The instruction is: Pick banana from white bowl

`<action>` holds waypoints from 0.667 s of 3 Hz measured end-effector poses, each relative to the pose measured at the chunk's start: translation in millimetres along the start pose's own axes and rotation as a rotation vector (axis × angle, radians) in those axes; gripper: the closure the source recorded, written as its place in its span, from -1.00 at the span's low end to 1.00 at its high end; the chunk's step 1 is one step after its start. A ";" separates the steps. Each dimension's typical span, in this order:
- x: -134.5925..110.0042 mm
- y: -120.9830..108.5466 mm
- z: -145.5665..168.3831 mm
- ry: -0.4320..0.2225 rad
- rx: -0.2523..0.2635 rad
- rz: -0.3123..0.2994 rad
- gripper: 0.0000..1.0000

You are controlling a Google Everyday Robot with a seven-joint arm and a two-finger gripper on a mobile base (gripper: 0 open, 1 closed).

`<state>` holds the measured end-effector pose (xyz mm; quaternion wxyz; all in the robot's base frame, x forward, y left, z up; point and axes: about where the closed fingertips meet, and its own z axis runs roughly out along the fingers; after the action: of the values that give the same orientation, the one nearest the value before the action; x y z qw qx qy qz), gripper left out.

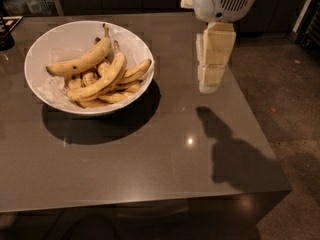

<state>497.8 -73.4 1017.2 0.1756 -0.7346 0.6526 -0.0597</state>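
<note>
**Well short of the bowl: pincer over the counter's right side**

So, the pincer [209, 84] hangs pointing downward above the counter [150, 164], close to the right edge and nearer the far side than the front. From this angle I see it side-on, so I cannot tell how far open it is. It has hold of nothing. It hangs clear of the surface, and its shadow falls toward the front right corner.

The white bowl [47, 41] sits toward the far left corner, well apart from the pincer, with bare counter between them. The banana [102, 78] I want lies in the middle of the heap, running diagonally, its upper end toward the far side of the bowl and its lower end toward the left. My guess is that it rests that way because the shorter bananas [131, 73] underneath prop it up.

What stands in my way is the company it keeps. The speckled banana [80, 61] lies just above it along the far-left side, close enough that I cannot tell whether they touch. The short ones are tucked under it on the right. I judge a descent from above onto its middle would be cleanest, since the bowl's sloping wall blocks a low approach from the side. A dark object [5, 36] sits at the far left edge, out of my path.
</note>
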 end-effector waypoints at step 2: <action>-34.5 -12.1 5.2 -0.048 0.026 -0.096 -1.00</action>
<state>505.9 -37.6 1021.3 0.1976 -0.7639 0.6116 -0.0587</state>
